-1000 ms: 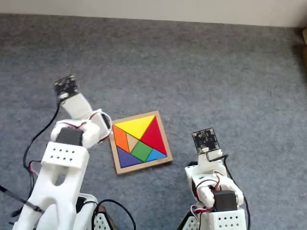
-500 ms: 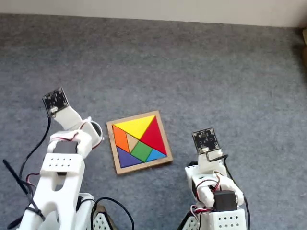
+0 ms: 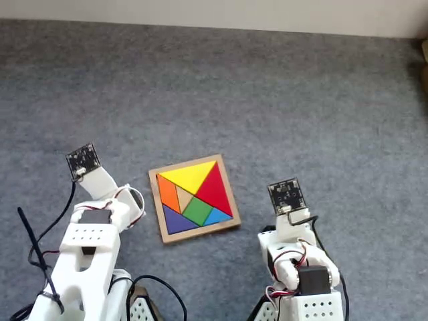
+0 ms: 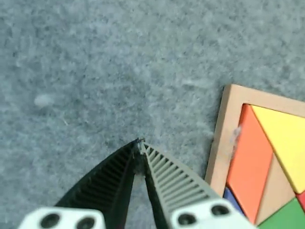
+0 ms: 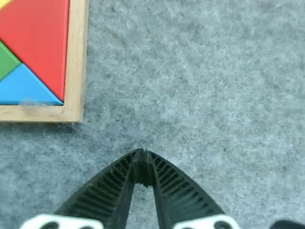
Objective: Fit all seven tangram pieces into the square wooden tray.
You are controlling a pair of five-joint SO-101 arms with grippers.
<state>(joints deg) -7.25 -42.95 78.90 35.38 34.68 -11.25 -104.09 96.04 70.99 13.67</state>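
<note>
surf: grey carpet (image 3: 301,100), fuzzy nap | far edge: pale strip (image 3: 214,12) along carpet

- High view: fixed overhead, looking down from well above on the tray (image 3: 202,231).
- Left wrist view: close over the carpet (image 4: 95,71), past the left gripper (image 4: 140,145); shares the tray's left edge.
- Right wrist view: equally close, past the right gripper (image 5: 141,157); shares the tray's near right corner.
</note>
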